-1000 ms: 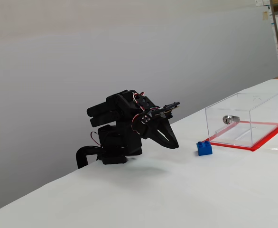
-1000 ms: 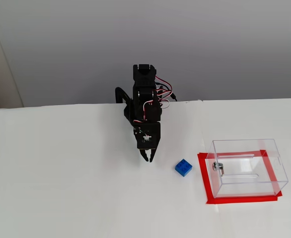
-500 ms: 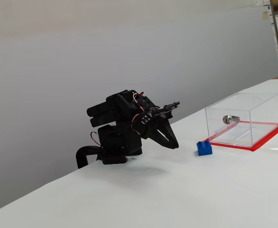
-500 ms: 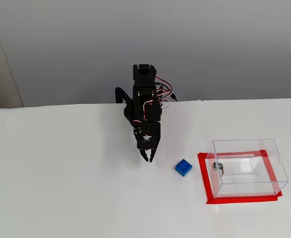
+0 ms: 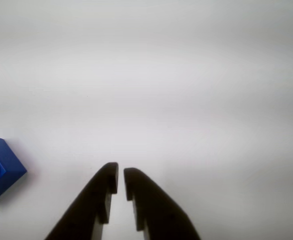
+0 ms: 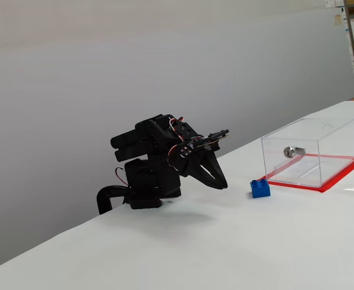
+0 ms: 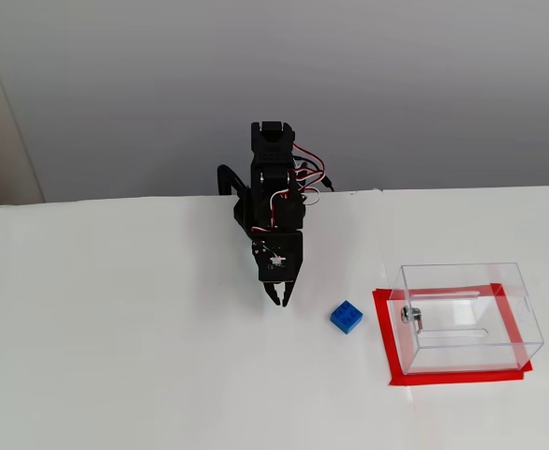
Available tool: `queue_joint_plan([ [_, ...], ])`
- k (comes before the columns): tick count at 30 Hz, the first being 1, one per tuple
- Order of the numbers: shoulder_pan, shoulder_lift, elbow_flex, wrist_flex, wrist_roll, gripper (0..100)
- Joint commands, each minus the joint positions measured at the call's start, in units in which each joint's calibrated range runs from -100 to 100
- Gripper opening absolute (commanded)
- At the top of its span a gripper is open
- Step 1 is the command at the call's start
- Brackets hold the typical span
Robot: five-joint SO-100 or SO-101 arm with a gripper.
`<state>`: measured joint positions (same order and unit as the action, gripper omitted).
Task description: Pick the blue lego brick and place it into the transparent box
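Note:
The blue lego brick (image 7: pixel 347 317) lies on the white table between my gripper and the transparent box (image 7: pixel 467 314). In a fixed view the brick (image 6: pixel 261 189) sits just left of the box (image 6: pixel 310 151), close to its red base (image 6: pixel 334 178). In the wrist view the brick (image 5: pixel 1 167) is at the left edge, partly cut off. My black gripper (image 5: pixel 120 172) hangs low over the bare table, jaws almost together with nothing between them. It is a short way left of the brick in both fixed views (image 7: pixel 279 300) (image 6: pixel 223 185).
A small silver metal lock is fixed to the box's wall, also visible in a fixed view (image 6: pixel 294 151). The arm's base (image 7: pixel 273 187) stands at the table's far edge before a grey wall. The box's red base (image 7: pixel 457 378) edges the table's right part.

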<state>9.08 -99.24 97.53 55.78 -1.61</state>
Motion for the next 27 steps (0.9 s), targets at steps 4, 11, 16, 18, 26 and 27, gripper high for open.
queue_joint_plan([
  [4, 0.2, -0.5, 0.3, -1.0, 0.1, 2],
  [11, 0.1, 0.1, -0.4, -1.0, 0.3, 1],
  [16, -0.3, 0.3, -4.4, -1.0, 0.3, 2],
  [18, -0.3, 0.3, -6.8, -0.7, 0.3, 2],
  [26, -0.5, 3.7, -12.4, -0.5, 0.3, 2],
  [27, -0.5, 5.1, -13.3, -0.4, 0.3, 2],
])
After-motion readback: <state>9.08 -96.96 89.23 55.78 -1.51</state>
